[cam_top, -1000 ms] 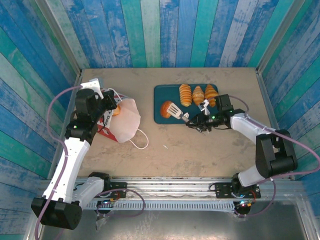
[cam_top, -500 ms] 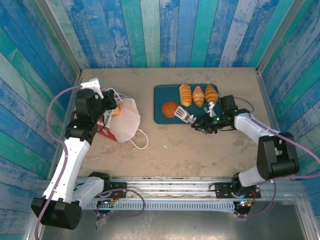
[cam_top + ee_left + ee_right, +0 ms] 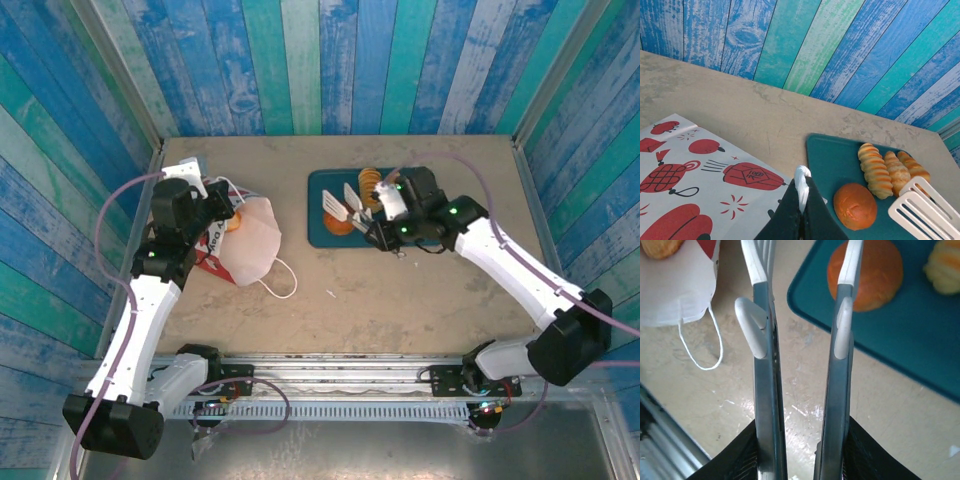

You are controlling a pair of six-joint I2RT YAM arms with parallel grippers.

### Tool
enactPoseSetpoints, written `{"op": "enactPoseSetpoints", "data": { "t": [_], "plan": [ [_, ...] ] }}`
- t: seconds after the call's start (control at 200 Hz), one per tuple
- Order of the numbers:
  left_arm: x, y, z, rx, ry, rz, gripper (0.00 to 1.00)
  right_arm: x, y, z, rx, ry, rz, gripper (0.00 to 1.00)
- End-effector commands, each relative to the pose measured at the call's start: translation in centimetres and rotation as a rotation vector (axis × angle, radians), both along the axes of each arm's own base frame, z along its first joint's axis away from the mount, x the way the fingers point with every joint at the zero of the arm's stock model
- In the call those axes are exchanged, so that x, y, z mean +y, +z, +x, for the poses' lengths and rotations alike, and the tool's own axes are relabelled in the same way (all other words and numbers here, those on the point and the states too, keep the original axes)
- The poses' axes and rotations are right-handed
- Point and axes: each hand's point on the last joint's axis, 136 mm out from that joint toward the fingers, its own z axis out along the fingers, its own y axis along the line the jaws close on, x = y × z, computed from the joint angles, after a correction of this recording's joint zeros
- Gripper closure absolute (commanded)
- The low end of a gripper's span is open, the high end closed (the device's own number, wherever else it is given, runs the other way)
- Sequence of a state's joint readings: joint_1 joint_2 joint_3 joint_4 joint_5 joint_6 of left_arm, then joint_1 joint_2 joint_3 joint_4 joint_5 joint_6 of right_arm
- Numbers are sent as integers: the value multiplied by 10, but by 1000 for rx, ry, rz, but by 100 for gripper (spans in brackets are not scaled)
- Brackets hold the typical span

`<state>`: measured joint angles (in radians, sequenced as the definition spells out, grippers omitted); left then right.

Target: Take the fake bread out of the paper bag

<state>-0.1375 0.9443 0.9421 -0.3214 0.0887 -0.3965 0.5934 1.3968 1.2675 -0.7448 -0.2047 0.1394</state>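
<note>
Fake bread (image 3: 232,222) shows at the far left as one orange piece in the mouth of the paper bag (image 3: 252,243). The bag lies on its side on the beige surface (image 3: 400,300) with its red-printed face (image 3: 690,175) turned up. The left hand (image 3: 802,194) reaches over the bag. Its fingers are pressed together, pinching a bit of white cord (image 3: 801,181) at the bag's edge. A loose cord loop handle (image 3: 280,285) trails from the bag onto the surface.

Just beside the bag to the right, apart from it, sits a teal tray (image 3: 318,190). The rest of the bread rests on it. A round bun (image 3: 855,206) is at the near left of the tray, and three ridged croissants (image 3: 874,167) lie side by side behind it.

The right hand (image 3: 382,228) is at the tray's near edge, clamped on the grey arms of a pair of tongs (image 3: 765,370). The tongs' white slotted tips (image 3: 334,208) stand apart and point left. From the right wrist, one tip crosses in front of the bun and the other lies over the bare surface between tray and bag. Whether either tip touches the bun cannot be told.
</note>
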Motion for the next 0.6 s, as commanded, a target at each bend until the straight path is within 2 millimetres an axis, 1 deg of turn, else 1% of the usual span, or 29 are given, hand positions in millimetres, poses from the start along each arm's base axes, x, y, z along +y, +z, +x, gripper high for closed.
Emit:
{"op": "enactPoseSetpoints", "data": {
  "t": [0.0,0.085,0.095,0.165,0.225,0.371,0.516,0.596],
  "plan": [
    [0,13,-4,-42,-3,2,100,-19,-10,17,-48,-28,-255,59],
    [1,13,-6,-47,-4,-1,100,-14,-16,22,-35,-11,-316,57],
    [0,12,-6,-48,-5,-1,100,-13,-19,22,-28,-6,-323,57],
    [-2,10,-5,-47,-16,-2,99,-1,-22,23,-8,29,-319,57],
    [-3,9,-3,-37,-27,5,99,5,-25,24,17,36,-323,57],
    [-4,11,0,-24,-34,23,100,8,-35,30,67,24,-373,57],
    [-2,11,-1,-33,-20,16,99,15,-40,35,98,26,-369,55],
    [-2,10,-3,-38,-17,13,99,15,-43,39,105,11,-381,54]
  ]
}}
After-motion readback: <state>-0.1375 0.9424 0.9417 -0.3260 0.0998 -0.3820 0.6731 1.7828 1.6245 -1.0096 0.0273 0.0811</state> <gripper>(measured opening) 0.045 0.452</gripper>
